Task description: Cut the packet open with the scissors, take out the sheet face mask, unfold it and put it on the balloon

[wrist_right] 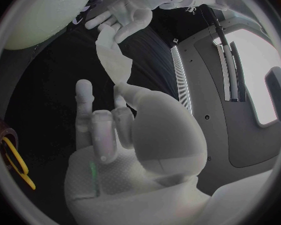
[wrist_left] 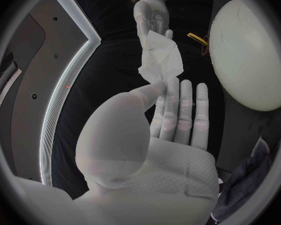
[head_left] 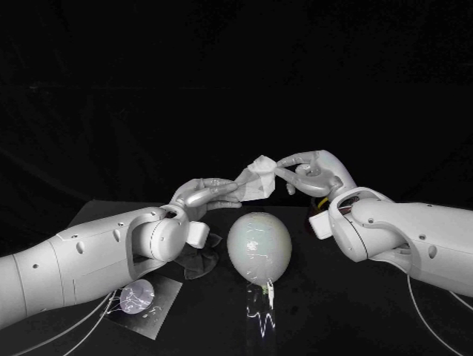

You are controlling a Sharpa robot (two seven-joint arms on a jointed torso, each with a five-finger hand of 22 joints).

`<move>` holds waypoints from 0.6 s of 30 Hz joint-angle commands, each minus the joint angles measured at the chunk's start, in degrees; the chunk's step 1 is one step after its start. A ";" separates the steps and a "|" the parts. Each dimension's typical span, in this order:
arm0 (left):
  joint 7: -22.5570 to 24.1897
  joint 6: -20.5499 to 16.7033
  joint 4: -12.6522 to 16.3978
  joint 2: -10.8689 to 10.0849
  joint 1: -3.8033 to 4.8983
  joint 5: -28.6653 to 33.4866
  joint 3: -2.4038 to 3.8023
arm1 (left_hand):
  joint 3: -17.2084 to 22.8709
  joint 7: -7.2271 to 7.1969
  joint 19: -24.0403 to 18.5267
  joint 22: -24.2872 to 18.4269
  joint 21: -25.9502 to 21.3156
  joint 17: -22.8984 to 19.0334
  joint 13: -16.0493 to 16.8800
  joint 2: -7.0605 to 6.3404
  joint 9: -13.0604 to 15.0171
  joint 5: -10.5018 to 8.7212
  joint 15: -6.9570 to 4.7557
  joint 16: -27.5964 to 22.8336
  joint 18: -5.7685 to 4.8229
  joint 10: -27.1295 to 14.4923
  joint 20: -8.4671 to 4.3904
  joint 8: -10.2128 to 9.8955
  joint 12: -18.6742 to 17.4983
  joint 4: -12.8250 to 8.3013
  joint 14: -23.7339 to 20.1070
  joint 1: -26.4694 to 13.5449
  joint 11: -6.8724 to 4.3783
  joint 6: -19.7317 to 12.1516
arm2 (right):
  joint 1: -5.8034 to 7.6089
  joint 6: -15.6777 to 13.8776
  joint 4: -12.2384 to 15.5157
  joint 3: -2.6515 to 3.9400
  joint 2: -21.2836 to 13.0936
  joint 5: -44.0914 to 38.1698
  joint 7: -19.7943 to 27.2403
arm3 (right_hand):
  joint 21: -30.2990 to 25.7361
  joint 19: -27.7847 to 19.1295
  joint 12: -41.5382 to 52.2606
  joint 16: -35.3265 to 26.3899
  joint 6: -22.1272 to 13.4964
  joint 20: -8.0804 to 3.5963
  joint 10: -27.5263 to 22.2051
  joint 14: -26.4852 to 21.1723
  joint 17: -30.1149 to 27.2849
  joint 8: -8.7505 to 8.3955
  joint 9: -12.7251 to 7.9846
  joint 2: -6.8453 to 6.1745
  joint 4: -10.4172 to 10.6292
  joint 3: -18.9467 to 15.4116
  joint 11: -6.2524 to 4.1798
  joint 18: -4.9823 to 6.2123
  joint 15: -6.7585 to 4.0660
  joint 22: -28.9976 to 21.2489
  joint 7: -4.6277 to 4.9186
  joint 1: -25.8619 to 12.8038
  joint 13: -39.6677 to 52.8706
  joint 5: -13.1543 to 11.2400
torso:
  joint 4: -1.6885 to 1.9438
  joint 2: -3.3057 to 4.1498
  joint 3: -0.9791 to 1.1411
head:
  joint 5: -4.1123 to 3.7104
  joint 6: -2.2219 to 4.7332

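place: robot lab | black table (head_left: 322, 315) | black backdrop (head_left: 236, 74) | light-strip wall panel (wrist_left: 58, 100)

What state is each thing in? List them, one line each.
Balloon: inflated, bare, lying on the table.
Mask: folded, held in the air.
Left robot hand: pinching the mask.
Right robot hand: pinching the mask.
Scissors: in a cup, unheld.
Packet: lying on the table, unheld.

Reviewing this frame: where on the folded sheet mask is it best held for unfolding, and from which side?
Probably at its two opposite ends, with one hand coming from each side. The sheet mask stretches as a folded strip between the hands. The left hand pinches its lower end and the right hand its upper end, so pulling apart should open the folds.
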 commanded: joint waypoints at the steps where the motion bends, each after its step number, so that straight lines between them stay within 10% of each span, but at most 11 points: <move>1: -1.47 1.08 0.09 0.04 0.04 -1.15 0.02 | 0.24 -0.03 -0.35 0.14 0.29 -0.09 0.07 0.19 8.10 0.28 0.18 0.31 -0.46 -0.60 -0.01 0.21 0.34 -0.04 -0.23 0.11 0.03 -0.28 | -0.06 -0.81 0.27 0.04 -0.02 2.58 2.75 | 0.42 -0.11 0.35 0.32 0.31 0.17 1.32 2.06 6.54 0.33 0.09 0.49 -0.07 0.27 0.10 0.42 -0.20 1.32 -0.01 0.00 5.86 0.21 | -0.02 0.02 0.03 | -0.09 0.11; 9: -1.35 1.56 -0.30 0.16 0.03 -1.80 -0.01 | -0.18 2.13 -3.10 -0.23 -1.05 -0.76 -1.03 -0.60 6.63 0.27 2.12 -0.86 -1.12 -6.05 0.91 -3.04 -2.24 0.26 -3.66 -1.14 2.31 -4.70 | -0.12 -0.45 0.90 0.04 -0.06 3.26 2.97 | 0.40 -0.13 0.38 0.33 0.30 0.17 1.33 2.08 6.56 0.34 0.09 0.51 -0.08 0.29 0.10 0.42 -0.20 1.31 -0.01 -0.01 5.88 0.21 | -0.05 0.07 0.00 | -0.17 0.12; 18: -1.73 3.31 -0.72 0.29 0.03 -2.98 -0.02 | -1.05 4.37 -6.50 -3.57 -6.33 -2.59 -4.56 -5.26 2.86 0.28 5.09 -3.99 -1.47 -13.91 3.03 -8.40 -6.78 1.07 -10.12 -3.33 5.69 -11.89 | -0.15 -0.18 1.60 0.04 -0.14 3.59 2.89 | 0.43 -0.13 0.43 0.33 0.30 0.18 1.36 2.08 6.56 0.35 0.10 0.53 -0.11 0.31 0.11 0.41 -0.19 1.32 -0.01 -0.02 5.93 0.21 | -0.02 0.04 0.01 | -0.27 0.13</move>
